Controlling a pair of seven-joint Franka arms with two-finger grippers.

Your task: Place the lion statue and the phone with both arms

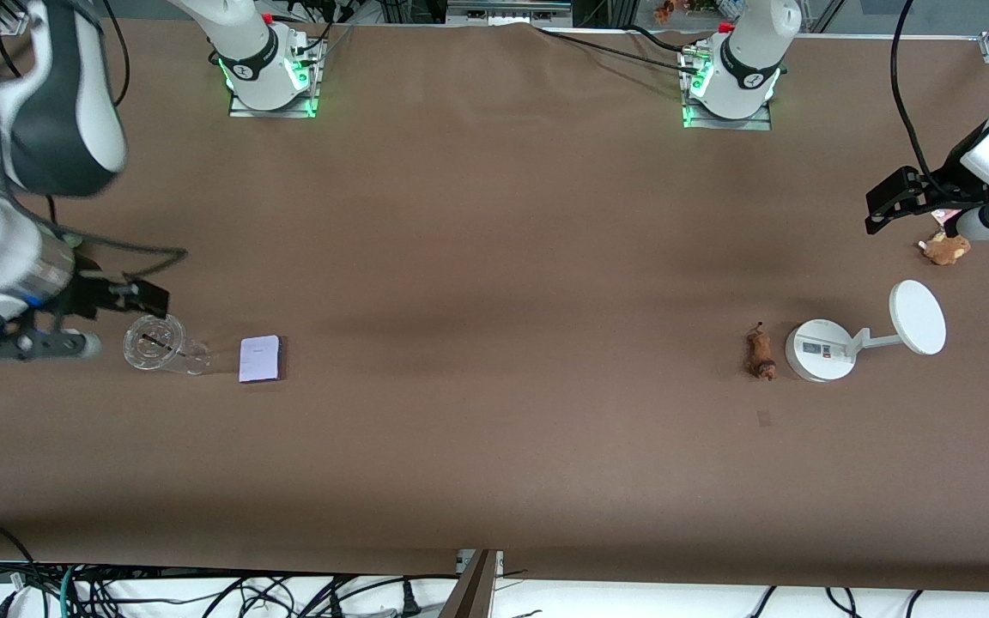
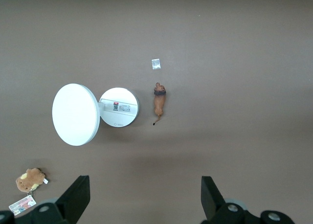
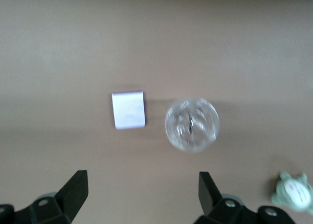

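Both pincers hang spread and empty, well above the tabletop. The left pincer (image 1: 889, 202) hangs over the left arm's end of the tabletop (image 1: 494, 257), near one brown plush (image 1: 945, 249). One lion statue (image 1: 761, 354) lies just beside one white stand (image 1: 821, 350). The right pincer (image 1: 130, 296) hangs over one clear glass (image 1: 155, 343), with one phone (image 1: 259, 358) lying flat near that glass. One grey-green plush (image 3: 293, 192) shows in the right wrist view.
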